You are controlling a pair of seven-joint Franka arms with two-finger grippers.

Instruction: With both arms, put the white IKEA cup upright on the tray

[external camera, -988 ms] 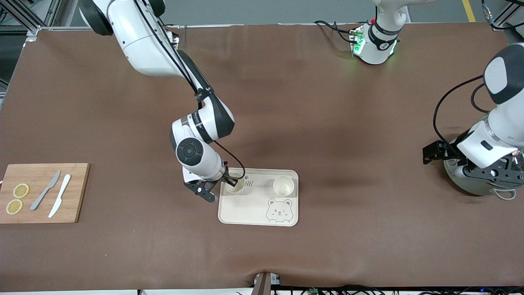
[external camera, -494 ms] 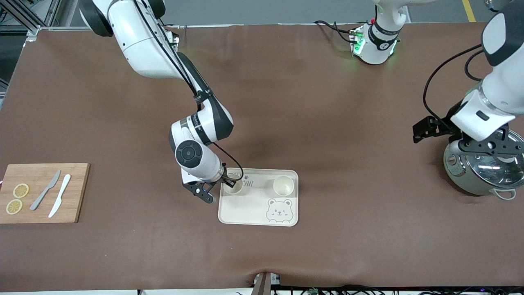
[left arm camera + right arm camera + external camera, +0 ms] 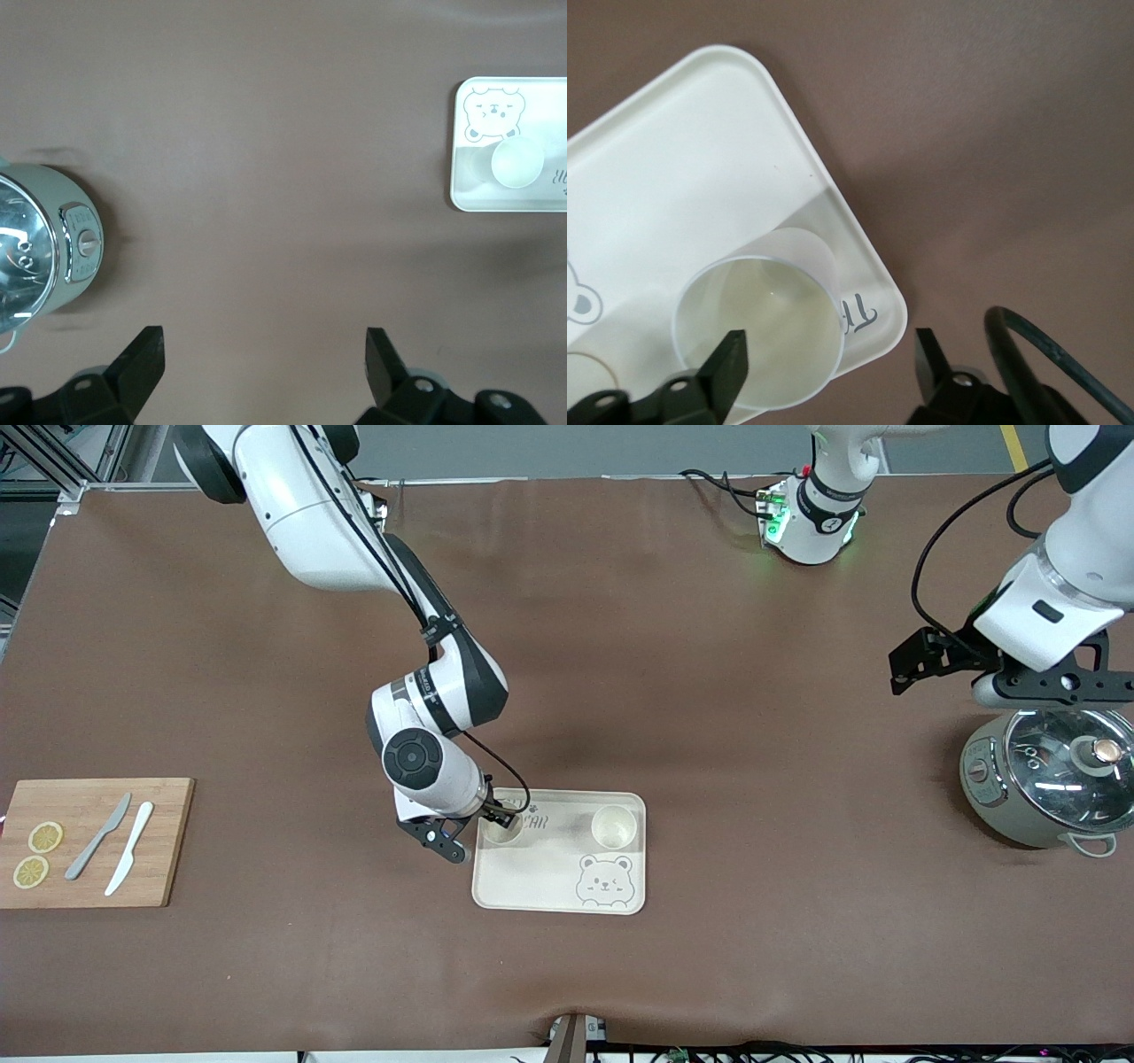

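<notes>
The cream tray with the bear face lies mid-table. Two white cups stand upright on it: one at the corner toward the right arm's end, one toward the left arm's end. My right gripper is just above the first cup. In the right wrist view it is open: one finger is over the cup's mouth, the other is past the tray's edge. My left gripper hangs open and empty over the table next to the pot, well away from the tray.
A steel pot with a glass lid stands at the left arm's end, seen also in the left wrist view. A wooden cutting board with two knives and lemon slices lies at the right arm's end.
My left arm has risen and drawn back from over the pot, so the lid now shows in full. My right gripper has stayed at the cup on the tray's corner.
</notes>
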